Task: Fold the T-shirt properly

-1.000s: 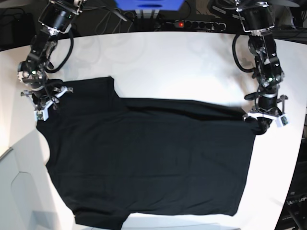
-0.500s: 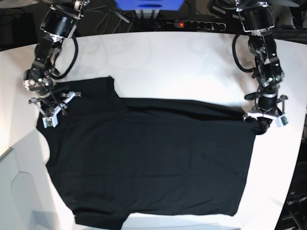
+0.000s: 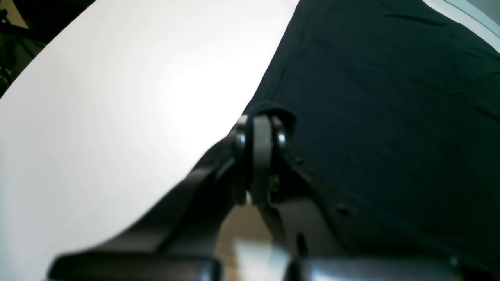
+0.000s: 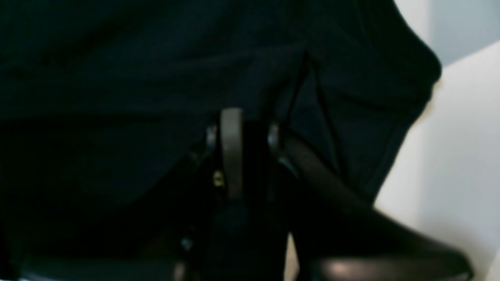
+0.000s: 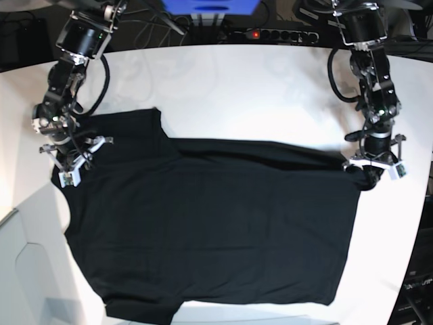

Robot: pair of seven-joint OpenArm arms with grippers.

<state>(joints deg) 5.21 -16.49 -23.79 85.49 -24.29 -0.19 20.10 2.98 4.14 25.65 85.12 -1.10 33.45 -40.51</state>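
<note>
The black T-shirt (image 5: 210,237) lies spread flat on the white table (image 5: 257,95), one sleeve at the upper left. On the base view's right, my left gripper (image 5: 371,175) rests at the shirt's upper right corner. The left wrist view shows this gripper (image 3: 261,117) shut, with a fold of the T-shirt (image 3: 390,97) pinched at its tips. My right gripper (image 5: 70,172) is above the sleeve at the left. In the right wrist view its fingers (image 4: 231,128) stand a little apart over the dark T-shirt (image 4: 117,58). Whether cloth lies between them is too dark to tell.
A power strip (image 5: 274,34), cables and a blue box (image 5: 210,5) sit beyond the table's far edge. The table's curved edge runs close to the shirt at the lower left (image 5: 40,223) and at the right (image 5: 406,223).
My right gripper has moved down and slightly right over the sleeve, and its jaws have narrowed. The left gripper and the shirt's body have stayed put.
</note>
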